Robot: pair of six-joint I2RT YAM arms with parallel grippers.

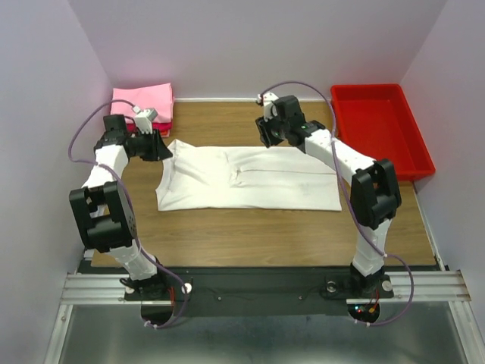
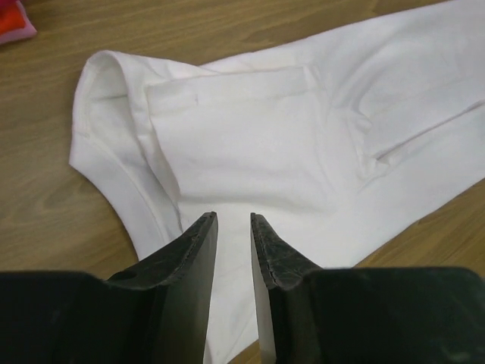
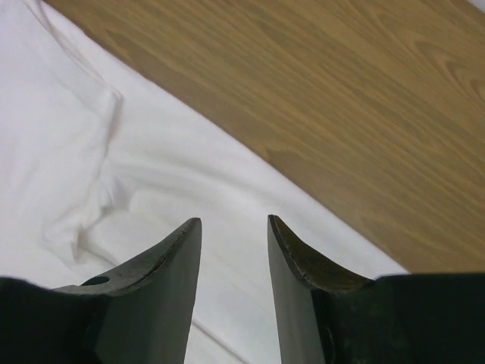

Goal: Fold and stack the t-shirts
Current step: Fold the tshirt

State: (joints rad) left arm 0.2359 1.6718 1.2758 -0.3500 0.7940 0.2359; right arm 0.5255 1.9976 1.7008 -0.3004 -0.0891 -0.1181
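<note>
A white t-shirt (image 1: 250, 180) lies folded into a long strip across the middle of the wooden table. My left gripper (image 1: 158, 145) hovers over its far left corner, jaws a little apart and empty; in the left wrist view the gripper (image 2: 233, 218) sits above the white t-shirt (image 2: 250, 144), near its folded sleeve. My right gripper (image 1: 267, 136) hangs over the shirt's far edge, open and empty. In the right wrist view that gripper (image 3: 233, 221) is above the white t-shirt (image 3: 91, 167). A folded pink t-shirt (image 1: 142, 101) tops a red one at the far left.
A red plastic tray (image 1: 380, 129) stands at the far right of the table. Bare wood table (image 1: 250, 235) lies between the shirt and the arm bases. A corner of the pink and red stack (image 2: 14, 21) shows at the top left of the left wrist view.
</note>
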